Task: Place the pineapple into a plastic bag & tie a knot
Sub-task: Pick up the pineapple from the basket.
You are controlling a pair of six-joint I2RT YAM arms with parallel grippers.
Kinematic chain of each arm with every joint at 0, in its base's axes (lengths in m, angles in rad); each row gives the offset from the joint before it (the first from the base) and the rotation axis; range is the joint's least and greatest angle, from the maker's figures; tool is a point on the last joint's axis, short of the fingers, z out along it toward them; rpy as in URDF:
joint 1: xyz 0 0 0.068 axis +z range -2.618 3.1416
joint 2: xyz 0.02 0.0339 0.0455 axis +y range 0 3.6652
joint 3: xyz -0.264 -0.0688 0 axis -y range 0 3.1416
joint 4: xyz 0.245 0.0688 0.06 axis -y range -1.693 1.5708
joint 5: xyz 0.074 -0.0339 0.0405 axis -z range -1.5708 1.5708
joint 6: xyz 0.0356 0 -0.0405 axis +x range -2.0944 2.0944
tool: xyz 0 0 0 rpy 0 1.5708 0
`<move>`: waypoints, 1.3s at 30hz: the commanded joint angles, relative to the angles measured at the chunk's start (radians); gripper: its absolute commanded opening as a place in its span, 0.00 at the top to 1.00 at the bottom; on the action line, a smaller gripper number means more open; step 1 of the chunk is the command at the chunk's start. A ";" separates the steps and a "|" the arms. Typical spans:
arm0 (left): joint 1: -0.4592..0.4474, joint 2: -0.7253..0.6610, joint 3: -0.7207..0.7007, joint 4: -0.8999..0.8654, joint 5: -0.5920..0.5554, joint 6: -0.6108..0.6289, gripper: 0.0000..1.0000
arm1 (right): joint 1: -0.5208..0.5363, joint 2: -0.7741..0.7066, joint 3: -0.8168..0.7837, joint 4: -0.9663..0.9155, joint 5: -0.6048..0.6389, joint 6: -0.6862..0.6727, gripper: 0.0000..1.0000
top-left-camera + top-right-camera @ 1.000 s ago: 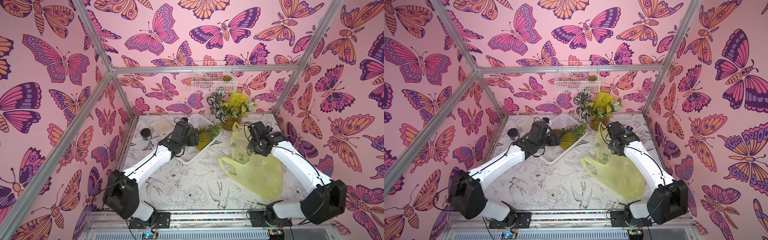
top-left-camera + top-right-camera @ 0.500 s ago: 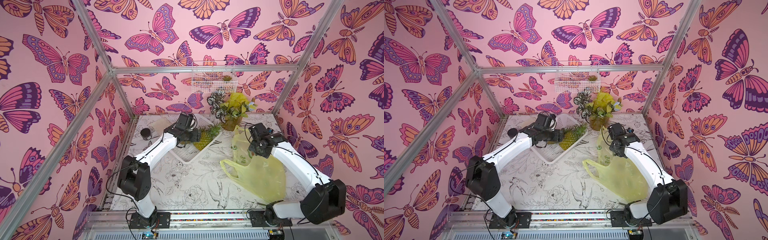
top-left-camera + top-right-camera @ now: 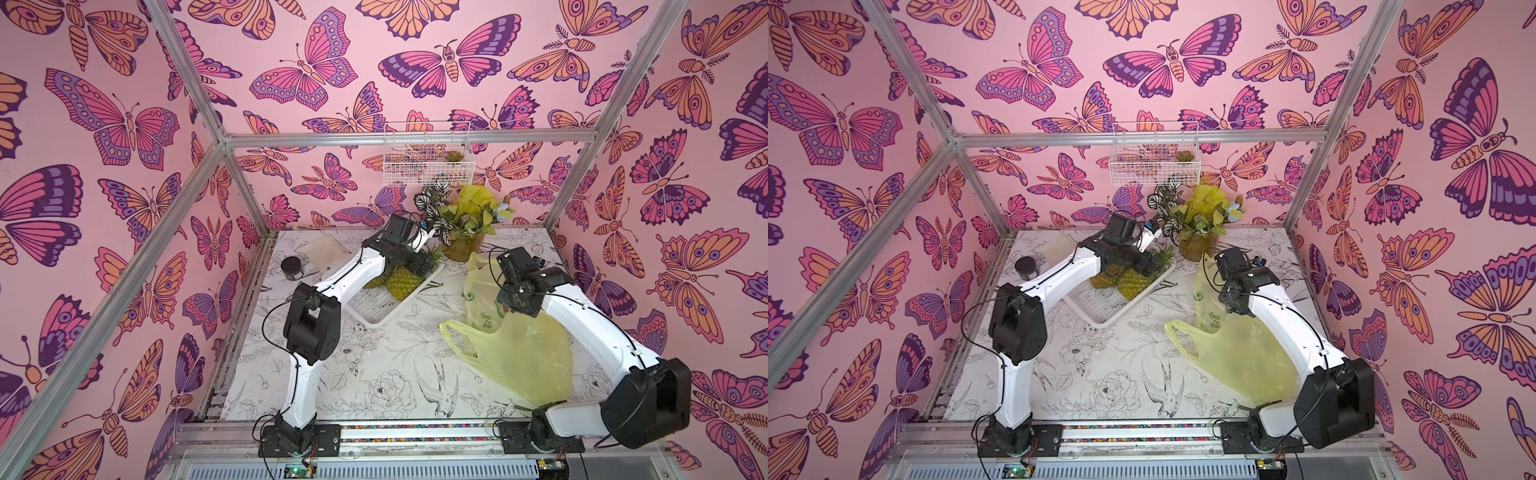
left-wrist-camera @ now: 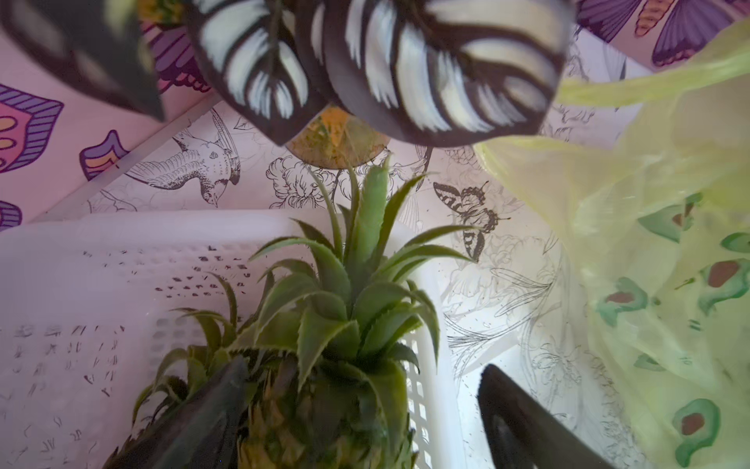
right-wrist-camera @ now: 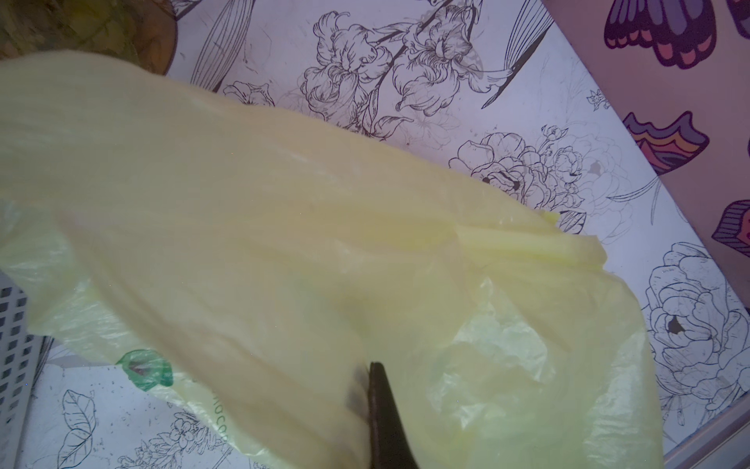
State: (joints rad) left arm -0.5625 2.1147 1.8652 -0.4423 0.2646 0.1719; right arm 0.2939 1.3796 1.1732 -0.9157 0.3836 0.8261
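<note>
Scaly pineapple, spiky crown; thin crinkled translucent plastic bag.

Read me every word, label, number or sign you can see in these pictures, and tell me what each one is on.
On the plastic bag, green lettering: creased and too blurred to read in any view.
No other words, brands, numbers or signs are visible.

white perforated tray mid-table — potted plant behind it, wire basket on the wall above, black jar leftward.
</note>
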 commanded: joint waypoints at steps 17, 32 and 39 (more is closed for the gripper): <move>-0.039 0.220 0.205 -0.005 -0.136 0.088 0.53 | -0.039 0.006 0.059 -0.050 -0.017 -0.076 1.00; -0.039 -0.158 -0.226 0.406 -0.153 0.145 1.00 | -0.056 -0.013 0.025 -0.020 -0.042 -0.074 1.00; 0.004 -0.365 -0.713 1.143 -0.137 0.016 1.00 | -0.056 -0.007 0.032 -0.018 -0.068 -0.082 1.00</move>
State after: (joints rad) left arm -0.5865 1.7889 1.2690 0.2554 0.1299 0.2596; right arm 0.2436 1.3800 1.2034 -0.9302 0.3294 0.7544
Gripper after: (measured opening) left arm 0.198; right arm 0.038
